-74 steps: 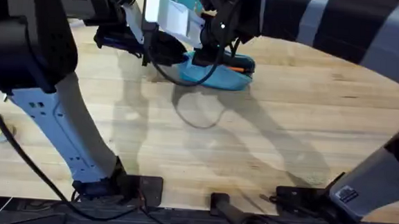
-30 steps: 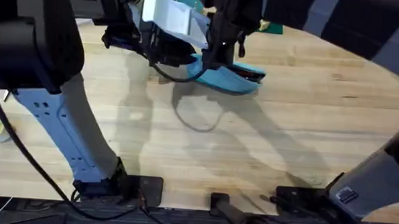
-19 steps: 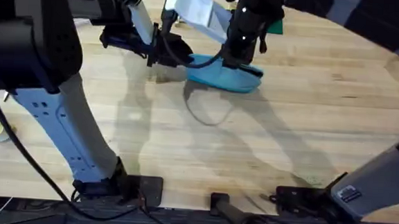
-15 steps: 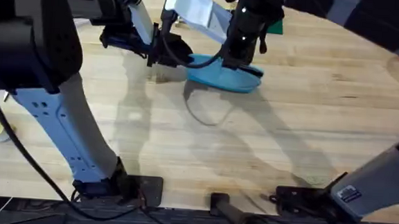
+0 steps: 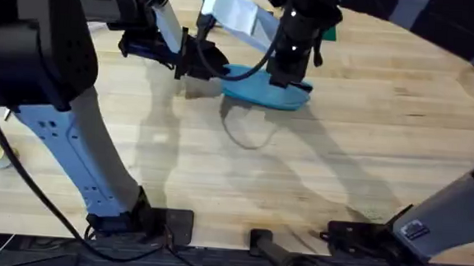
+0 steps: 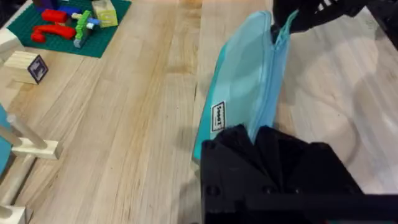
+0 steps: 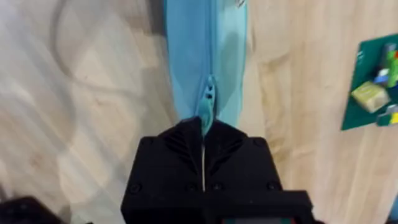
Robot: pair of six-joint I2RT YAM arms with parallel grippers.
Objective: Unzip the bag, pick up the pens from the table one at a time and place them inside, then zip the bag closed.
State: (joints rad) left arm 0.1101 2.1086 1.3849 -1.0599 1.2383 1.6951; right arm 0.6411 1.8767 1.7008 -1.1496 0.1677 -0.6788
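Your bag lies on the table at the far middle of the overhead view, a light blue pouch stretched left to right, with both arms reaching in over it. Your left gripper sits at the pouch's left end; from the left wrist view its 2 black fingers are drawn together on that end of the bag, just beside the small white label sewn on the side. Your right gripper stands over the right part of the pouch. In the right wrist view its 2 fingers are pressed together with the teal pull tab pinched between them, and the zipper line runs straight away from the tab down the length of the bag. In the left wrist view you can see that same gripper at the far end of the pouch, with the teal tab rising up into it. The zipper teeth between the 2 grippers look joined along the visible stretch. The shadow of a loop of dark cable lies on the wood just in front of the pouch. Off to one side, a green building-block baseplate carries a few coloured bricks, and the same plate shows at the edge of the right wrist view.
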